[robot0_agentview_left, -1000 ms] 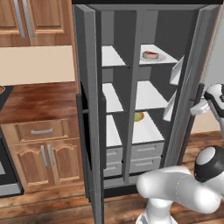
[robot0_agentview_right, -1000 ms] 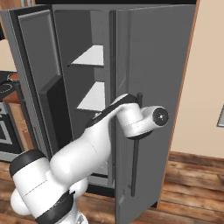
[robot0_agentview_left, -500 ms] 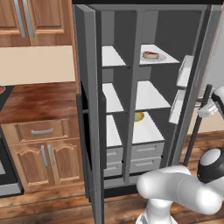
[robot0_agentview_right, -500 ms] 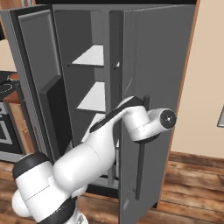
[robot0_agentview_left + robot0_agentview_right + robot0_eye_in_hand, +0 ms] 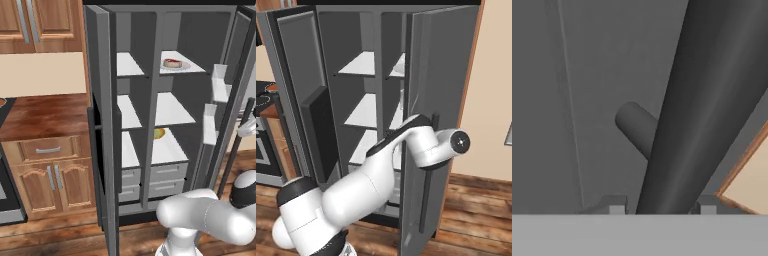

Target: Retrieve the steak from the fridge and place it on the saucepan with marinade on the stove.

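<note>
Fridge [image 5: 165, 75]: tall, matte grey, both doors swung open; flat white shelves, grey drawers at the bottom.
Handle [image 5: 699, 110]: long, dark, smooth round bar on a short cylindrical stub, on the right door's outer face.
Hand [image 5: 662, 207]: two small grey fingertips stand one on each side of the handle; whether they press it or stand loose, cannot tell.
Steak [image 5: 172, 63]: flat, red, pale rim, on a white plate [image 5: 184, 65] on the top shelf, inside the fridge, well away from the hand and above it.
Yellow item [image 5: 159, 133]: small, roundish, on a lower shelf.
</note>
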